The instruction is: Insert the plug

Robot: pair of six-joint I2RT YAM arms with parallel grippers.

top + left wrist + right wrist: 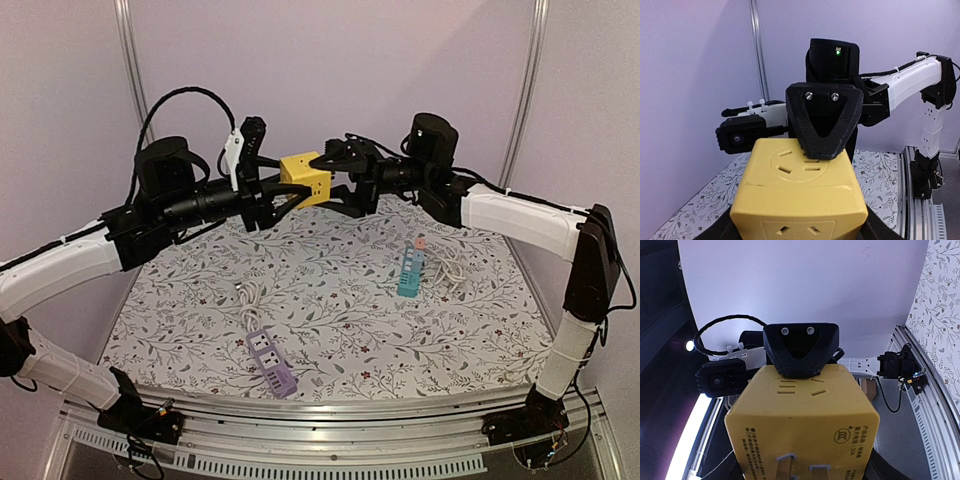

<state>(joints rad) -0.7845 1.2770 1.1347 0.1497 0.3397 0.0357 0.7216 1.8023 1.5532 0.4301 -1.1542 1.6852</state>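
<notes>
Claws meet in the air above the far middle of the counter, both closed on the same thing: a yellow cube adapter. The left claw comes in from the left and the right claw from the right, so the cube hangs between them, well clear of the patterned cloth.

From the left wrist, the cube fills the lower frame, flanked by that claw's own dark fingers. A socket face points up and another faces the camera. One black triangular finger of the right claw lies flat against the upper face, partly covering its slots.

From the right wrist, the cube is again gripped low in the frame. Two metal prongs stick out of its near face beside printed markings. A finger of the left claw presses on the far part of the top face.

On the counter lie two power strips, well apart. A purple strip sits near the front, left of centre, with its white cord looped behind it. A teal strip lies to the right, with a white cord coiled just beside it.
</notes>
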